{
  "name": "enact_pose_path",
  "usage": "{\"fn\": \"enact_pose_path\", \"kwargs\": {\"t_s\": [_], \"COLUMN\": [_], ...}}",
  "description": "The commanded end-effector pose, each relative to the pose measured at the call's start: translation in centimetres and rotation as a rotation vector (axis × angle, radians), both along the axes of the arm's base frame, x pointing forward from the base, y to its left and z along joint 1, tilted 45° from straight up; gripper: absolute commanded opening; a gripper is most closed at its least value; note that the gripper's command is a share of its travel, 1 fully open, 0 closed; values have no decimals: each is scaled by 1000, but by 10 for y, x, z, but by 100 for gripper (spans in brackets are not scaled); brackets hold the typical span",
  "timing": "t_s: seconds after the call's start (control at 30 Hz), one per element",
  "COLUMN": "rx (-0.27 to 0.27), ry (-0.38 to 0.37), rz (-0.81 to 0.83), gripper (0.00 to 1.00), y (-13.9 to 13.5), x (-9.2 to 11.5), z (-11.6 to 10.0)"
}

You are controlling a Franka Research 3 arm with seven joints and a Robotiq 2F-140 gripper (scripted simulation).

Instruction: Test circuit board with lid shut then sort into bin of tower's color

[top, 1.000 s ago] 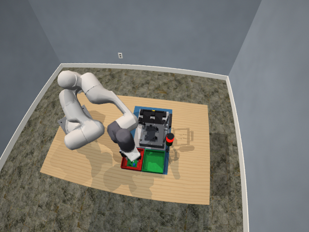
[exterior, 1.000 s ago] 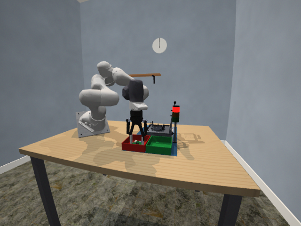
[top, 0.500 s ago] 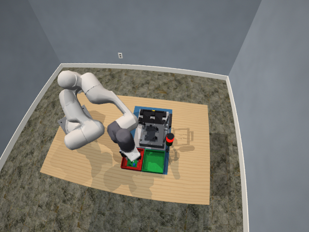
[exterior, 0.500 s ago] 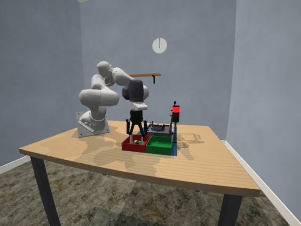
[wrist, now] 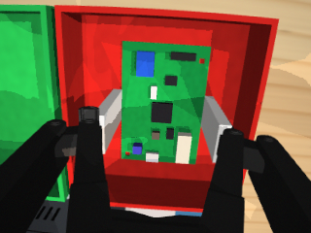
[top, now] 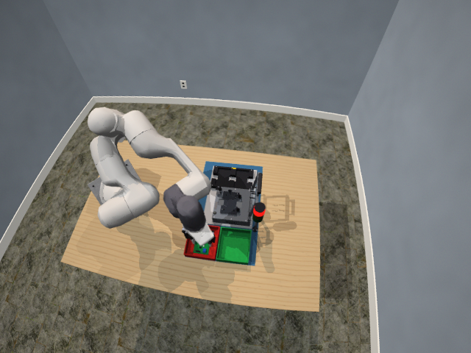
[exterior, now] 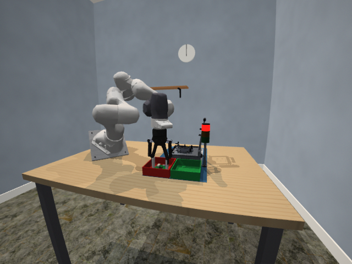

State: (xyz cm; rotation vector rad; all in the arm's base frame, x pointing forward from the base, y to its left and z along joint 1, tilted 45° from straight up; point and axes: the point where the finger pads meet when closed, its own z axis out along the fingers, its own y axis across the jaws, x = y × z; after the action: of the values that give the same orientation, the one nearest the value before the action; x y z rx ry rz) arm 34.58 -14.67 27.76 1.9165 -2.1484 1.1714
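The tool (wrist: 165,127) grips the circuit board (wrist: 164,104) (edges behind pads) over the red bin (wrist: 253,73).

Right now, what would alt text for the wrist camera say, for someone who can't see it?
A green board is gripped between the two grey pads of the gripper, low in a red bin. A green bin stands at the left edge.

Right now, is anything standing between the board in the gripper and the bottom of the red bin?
Nothing visible does. The board hangs between the gripper pads, inside the red bin, with only bare red floor showing around it.
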Motion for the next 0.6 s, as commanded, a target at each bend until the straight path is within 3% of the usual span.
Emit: {"fn": "enact_pose_path", "kwargs": {"t_s": [0.0, 0.07, 0.1, 0.57], "rx": [1, 1, 1, 1], "ry": [4, 4, 4, 4], "rz": [0, 0, 0, 0], "gripper": [46, 46, 58, 58], "y": [-1, -1, -1, -1], "x": [-1, -1, -1, -1], "z": [-1, -1, -1, -1]}}
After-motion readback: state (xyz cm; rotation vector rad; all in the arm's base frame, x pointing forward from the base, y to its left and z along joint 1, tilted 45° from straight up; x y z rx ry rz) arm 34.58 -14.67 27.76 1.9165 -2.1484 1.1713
